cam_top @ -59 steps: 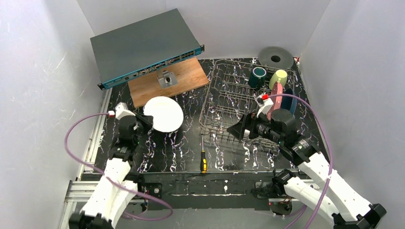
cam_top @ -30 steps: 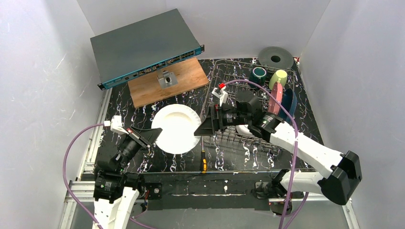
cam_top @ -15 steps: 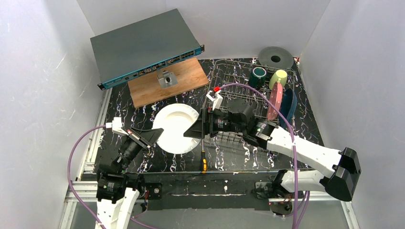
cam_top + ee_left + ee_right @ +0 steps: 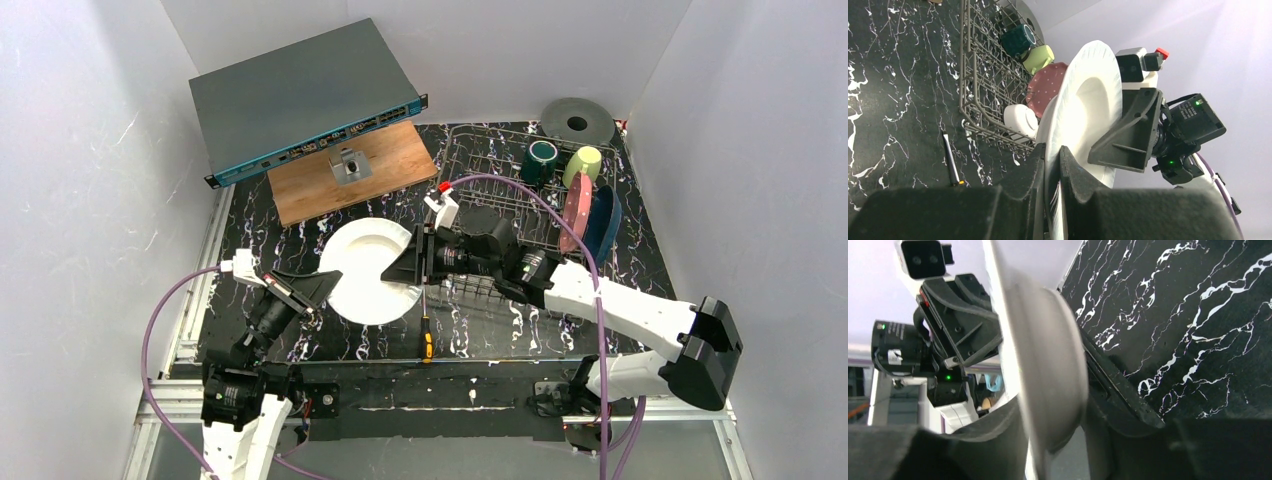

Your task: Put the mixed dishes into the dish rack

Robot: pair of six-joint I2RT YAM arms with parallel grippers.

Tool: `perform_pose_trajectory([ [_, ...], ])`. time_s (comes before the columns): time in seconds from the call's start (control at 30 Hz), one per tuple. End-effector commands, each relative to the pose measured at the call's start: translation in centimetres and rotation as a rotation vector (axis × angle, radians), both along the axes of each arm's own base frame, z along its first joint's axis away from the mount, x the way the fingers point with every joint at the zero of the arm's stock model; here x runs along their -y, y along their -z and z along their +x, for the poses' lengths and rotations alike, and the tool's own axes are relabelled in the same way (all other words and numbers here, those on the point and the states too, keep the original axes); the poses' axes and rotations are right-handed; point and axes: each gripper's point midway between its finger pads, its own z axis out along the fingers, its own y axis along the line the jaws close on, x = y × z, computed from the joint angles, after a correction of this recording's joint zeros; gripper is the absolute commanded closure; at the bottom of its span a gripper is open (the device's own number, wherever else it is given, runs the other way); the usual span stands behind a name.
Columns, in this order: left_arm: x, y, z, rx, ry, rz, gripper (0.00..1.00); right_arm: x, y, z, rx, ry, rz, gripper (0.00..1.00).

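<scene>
A white plate [image 4: 365,275] hangs tilted above the table, left of the dish rack [image 4: 470,190]. My left gripper [image 4: 322,283] is shut on its near-left rim [image 4: 1052,150]. From the right, my right gripper [image 4: 405,270] is closing on the opposite rim, its fingers on either side of the plate [image 4: 1048,370]. In the rack stand a pink dotted plate [image 4: 574,215], a dark blue plate [image 4: 603,222], a yellow-green mug [image 4: 584,162] and a teal mug [image 4: 541,157]. A white bowl [image 4: 1019,120] shows in the left wrist view; my right arm hides it from above.
A screwdriver [image 4: 426,338] lies on the black marbled table just below the plate. A wooden board [image 4: 400,160] with a metal block and a grey network switch [image 4: 300,95] are at the back left. A grey roll [image 4: 578,120] lies behind the rack.
</scene>
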Motion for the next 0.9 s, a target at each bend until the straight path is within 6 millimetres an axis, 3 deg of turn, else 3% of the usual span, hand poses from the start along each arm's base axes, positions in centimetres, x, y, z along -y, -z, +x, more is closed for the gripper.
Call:
perform_pose_trajectory([
  [0.0,0.3,-2.2,-0.4,0.069,0.021,-0.027,1.0,0.2,-3.8,0.0,0.052,0.022,0.119,0.6],
  [0.17,0.1,-1.1,-0.1,-0.013,0.004,-0.019,1.0,0.3,-3.2,0.2,0.035,0.044,0.105,0.99],
  [0.27,-0.9,1.3,0.1,-0.174,-0.063,0.01,0.96,0.6,-3.1,0.9,0.036,0.087,0.085,0.99],
  [0.33,-1.4,2.4,-0.1,-0.235,-0.084,0.064,0.58,1.1,-2.8,1.6,0.035,0.14,0.059,0.99],
  [0.37,-1.5,2.8,-0.3,-0.25,-0.082,0.094,0.46,1.5,-2.6,2.0,0.036,0.171,0.044,0.99],
  [0.5,-2.6,3.5,-0.9,-0.303,-0.125,0.186,0.14,4.0,-2.2,4.2,0.037,0.346,-0.048,0.99],
  [0.57,-3.4,3.6,-1.2,-0.314,-0.156,0.239,0.03,5.7,-2.3,5.3,0.054,0.439,-0.1,0.99],
  [0.87,-7.1,4.7,-1.6,-0.357,-0.24,0.544,0.02,16.3,-3.9,11.4,0.243,0.84,-0.332,0.99],
])
